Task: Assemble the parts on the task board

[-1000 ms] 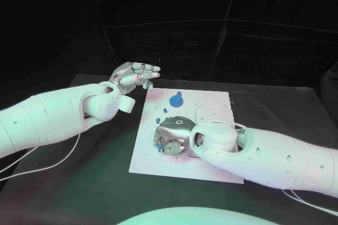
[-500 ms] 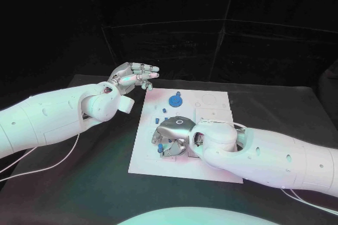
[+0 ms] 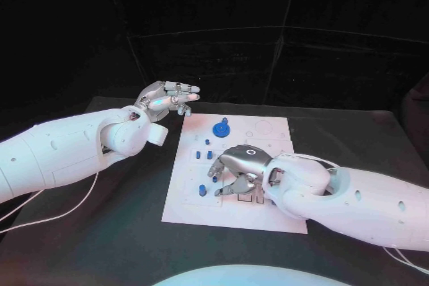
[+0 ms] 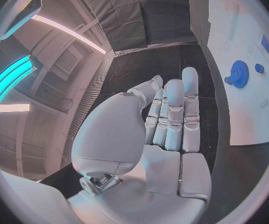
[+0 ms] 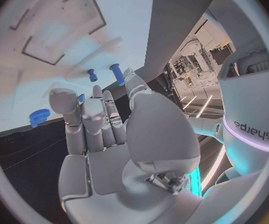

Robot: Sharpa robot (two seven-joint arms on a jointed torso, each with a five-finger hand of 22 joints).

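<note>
1. Hands at work over the flat white rectangular task board (image 3: pixel 234 205), which lies in the middle of the black table (image 3: pixel 107 236), its long side running away from me.
2. My right hand (image 3: pixel 234 172) hovers low above the near half of the board, palm down, fingers loosely bent and apart; from the head view and the right wrist view they hold nothing.
3. My left hand (image 3: pixel 165 97) is raised off the far left corner of the board, above the table. In the left wrist view its fingers (image 4: pixel 173 115) lie straight and side by side, the thumb alongside, with nothing between them.
4. A small upright blue peg (image 3: pixel 202 189) stands on the board just left of my right hand, apart from the fingertips.
5. Two short blue pins (image 3: pixel 204 154) stand side by side farther up the board, near its left edge.
6. A round blue toothed gear (image 3: pixel 222 129) sits on the far half of the board, with a tiny blue stud (image 3: pixel 207 141) just beside it, nearer me.
7. The right wrist view shows faint rectangular outlines (image 5: pixel 62 27) marked on the white plate beyond my fingers.
</note>
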